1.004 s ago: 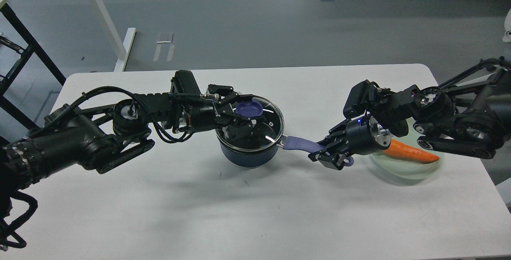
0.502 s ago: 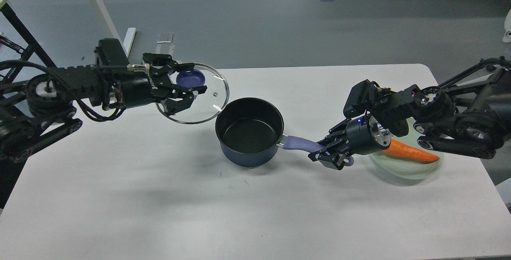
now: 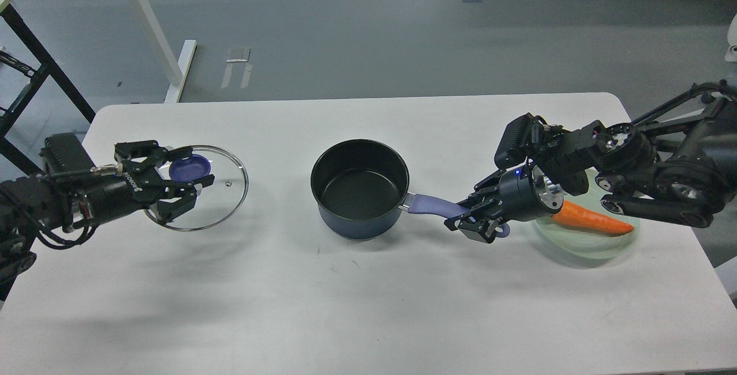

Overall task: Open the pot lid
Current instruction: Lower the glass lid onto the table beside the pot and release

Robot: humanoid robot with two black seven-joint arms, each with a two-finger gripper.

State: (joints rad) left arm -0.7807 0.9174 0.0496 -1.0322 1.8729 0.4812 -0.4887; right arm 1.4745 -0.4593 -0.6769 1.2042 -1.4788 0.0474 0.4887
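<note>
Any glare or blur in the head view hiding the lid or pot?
Head view: sharp overall; the glass lid shows only faint rim highlights, soft shadows lie on the table, and the pot interior is dark but readable.

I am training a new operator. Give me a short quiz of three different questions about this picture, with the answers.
1. True or false: the glass lid sits on the pot.
2. Which end effector holds the pot's handle? A) left B) right
3. Fill in: on the plate lies a ____.

Key:
1. False. The left end effector holds it by the knob, far left of the open pot.
2. B, the right end effector.
3. Carrot.
</note>
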